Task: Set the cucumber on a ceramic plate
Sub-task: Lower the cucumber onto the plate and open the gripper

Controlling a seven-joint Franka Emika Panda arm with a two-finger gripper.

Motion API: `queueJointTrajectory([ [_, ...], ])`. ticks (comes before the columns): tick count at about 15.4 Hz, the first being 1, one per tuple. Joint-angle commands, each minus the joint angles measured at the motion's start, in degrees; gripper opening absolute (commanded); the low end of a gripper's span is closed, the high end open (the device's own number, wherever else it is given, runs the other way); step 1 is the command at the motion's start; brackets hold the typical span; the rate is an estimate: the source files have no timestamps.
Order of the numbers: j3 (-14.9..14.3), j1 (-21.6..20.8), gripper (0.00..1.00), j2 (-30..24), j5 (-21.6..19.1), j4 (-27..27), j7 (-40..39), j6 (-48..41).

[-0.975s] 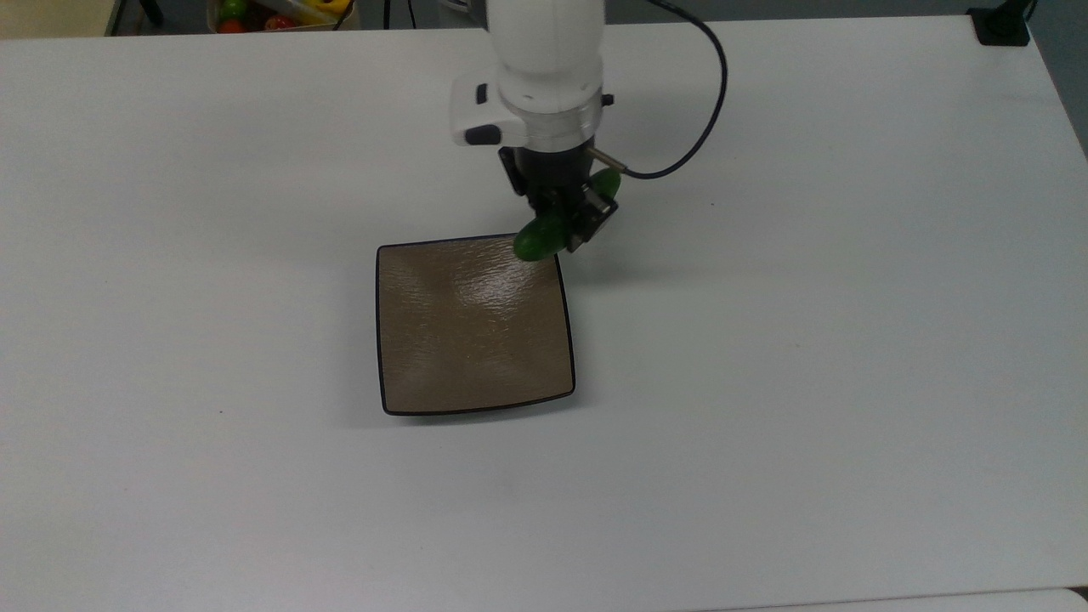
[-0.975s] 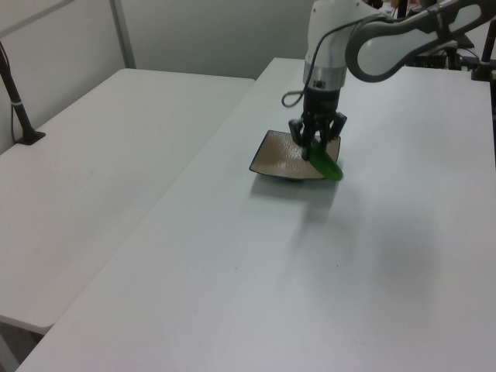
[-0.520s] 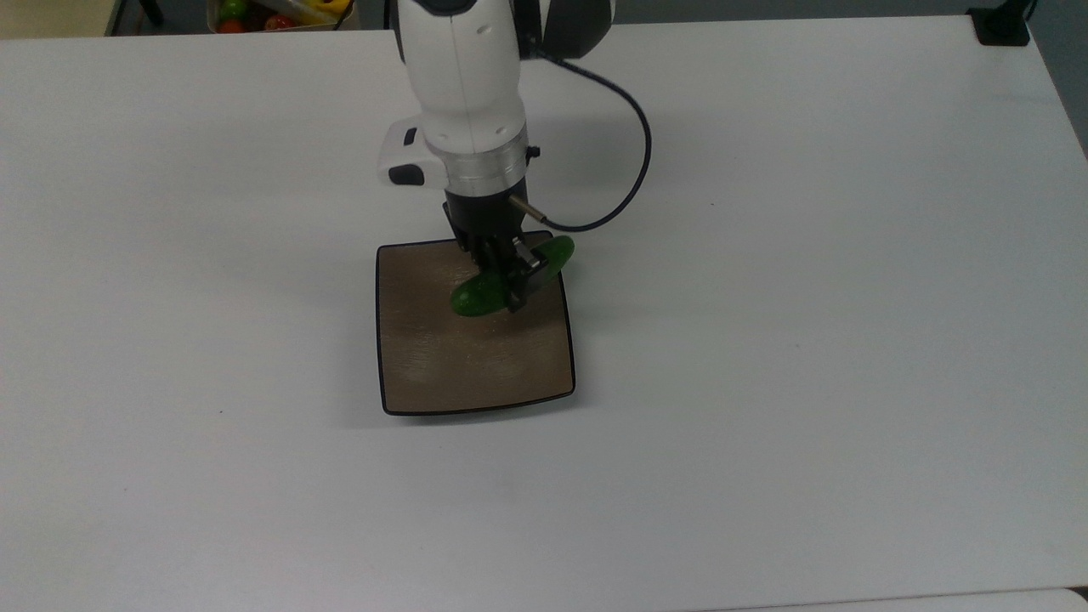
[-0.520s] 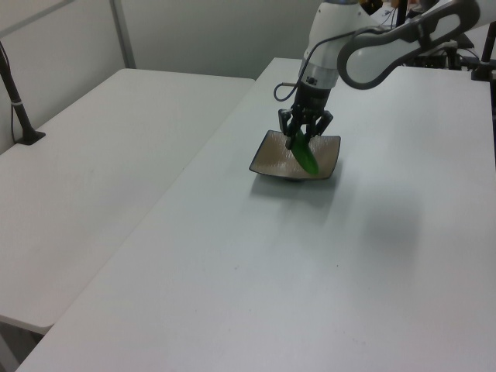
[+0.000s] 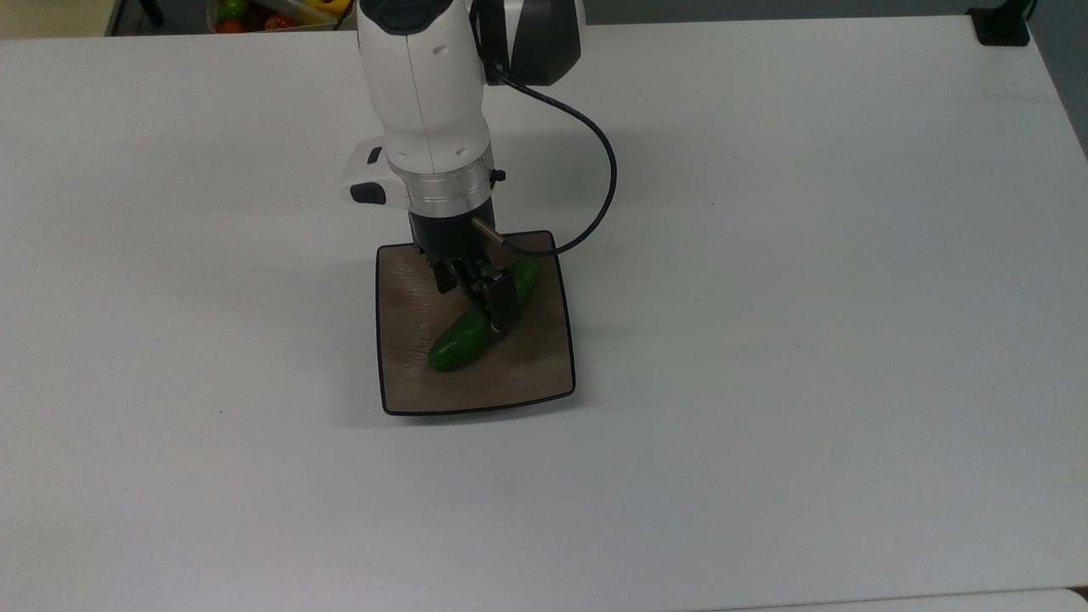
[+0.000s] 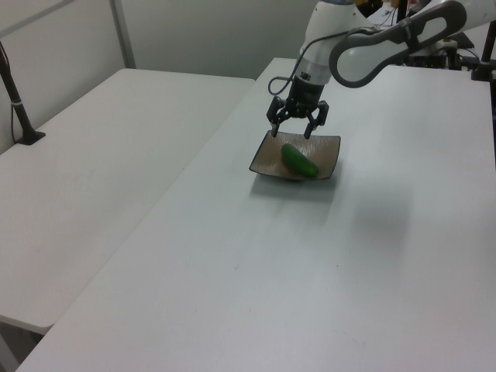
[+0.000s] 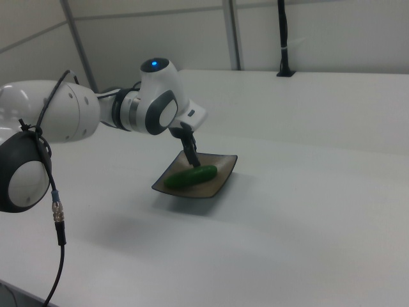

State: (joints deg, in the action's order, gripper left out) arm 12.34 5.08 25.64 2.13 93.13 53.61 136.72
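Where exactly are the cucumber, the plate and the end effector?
cucumber (image 5: 459,342), top view, its lower half.
ceramic plate (image 5: 544,374), top view, bare corner.
end effector (image 6: 297,123), left view, between its open fingertips.

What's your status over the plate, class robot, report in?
End effector open, above the plate. Cucumber lying on the ceramic plate, released. Nothing in the way on the white table.

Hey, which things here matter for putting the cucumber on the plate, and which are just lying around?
Part of the job:
- cucumber, lying on the plate
- ceramic plate
- pincer, open above the cucumber

Just lying about:
- box of colourful items at the top view's far edge
- black post on the neighbouring table
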Motion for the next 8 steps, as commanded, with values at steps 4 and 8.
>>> queueJointTrajectory([
  [4,-0.74,0.11,1.00,-5.06,2.70,-1.99,-13.22,-11.87],
  [8,-0.74,-1.03,1.00,-10.43,2.97,-0.33,-34.58,-31.12],
])
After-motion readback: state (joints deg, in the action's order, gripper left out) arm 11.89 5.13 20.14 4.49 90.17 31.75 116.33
